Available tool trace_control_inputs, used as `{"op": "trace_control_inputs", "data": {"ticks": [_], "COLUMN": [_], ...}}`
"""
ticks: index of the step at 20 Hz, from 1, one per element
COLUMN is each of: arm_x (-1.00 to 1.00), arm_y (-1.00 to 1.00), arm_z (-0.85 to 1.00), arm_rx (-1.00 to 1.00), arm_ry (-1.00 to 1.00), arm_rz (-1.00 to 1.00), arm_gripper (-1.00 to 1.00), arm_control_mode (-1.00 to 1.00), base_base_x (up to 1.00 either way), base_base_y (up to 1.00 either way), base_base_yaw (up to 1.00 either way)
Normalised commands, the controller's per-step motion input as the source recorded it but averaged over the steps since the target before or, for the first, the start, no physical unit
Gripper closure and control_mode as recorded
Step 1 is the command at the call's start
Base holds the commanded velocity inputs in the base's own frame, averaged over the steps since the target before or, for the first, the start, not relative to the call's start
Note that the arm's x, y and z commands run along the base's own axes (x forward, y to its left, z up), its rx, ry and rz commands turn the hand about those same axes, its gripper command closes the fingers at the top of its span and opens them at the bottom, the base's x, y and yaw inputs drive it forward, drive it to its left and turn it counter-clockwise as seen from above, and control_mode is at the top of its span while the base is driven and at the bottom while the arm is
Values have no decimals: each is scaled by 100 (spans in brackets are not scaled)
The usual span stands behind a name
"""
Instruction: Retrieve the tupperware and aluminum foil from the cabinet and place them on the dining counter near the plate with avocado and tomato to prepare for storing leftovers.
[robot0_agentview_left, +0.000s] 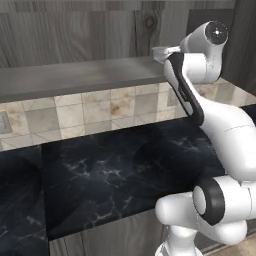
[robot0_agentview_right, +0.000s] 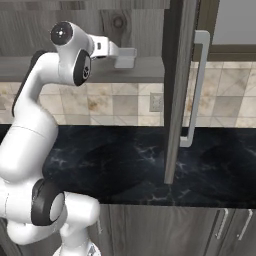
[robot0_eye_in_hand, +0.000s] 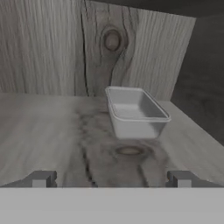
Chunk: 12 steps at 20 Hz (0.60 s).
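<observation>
Left base view: arm reaches up to the cabinet (robot0_agentview_left: 75, 30) shelf. Right base view: tupperware (robot0_agentview_right: 125, 58) sits on the shelf just beyond the hand. Hand view: tool (robot0_eye_in_hand: 111, 179), fingers spread, faces the tupperware (robot0_eye_in_hand: 135, 111); likely next: advance, then close.

Tool (robot0_eye_in_hand: 111, 178) level, jaws wide apart

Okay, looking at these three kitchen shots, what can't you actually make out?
- The tupperware in the left base view: mostly hidden behind the arm.
- Its inside: in the hand view the tupperware looks empty, but it is too blurred to be sure.
- The claw: the hand view's bottom edge cuts off all but its tips.
- The cabinet interior to the right: in the right base view the open door blocks it.
</observation>
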Motion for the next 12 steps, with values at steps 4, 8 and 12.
{"op": "trace_control_inputs", "data": {"ticks": [4, 8, 12], "arm_x": [58, 49, 49], "arm_y": [0, 0, 0], "arm_z": [0, 0, -1], "arm_rx": [0, 0, 0], "arm_ry": [6, 11, 8], "arm_rz": [0, 0, 0], "arm_gripper": [-100, -100, -100], "arm_control_mode": [-100, -100, -100], "base_base_x": [0, 0, 0], "base_base_y": [0, 0, 0], "base_base_yaw": [0, 0, 0]}}
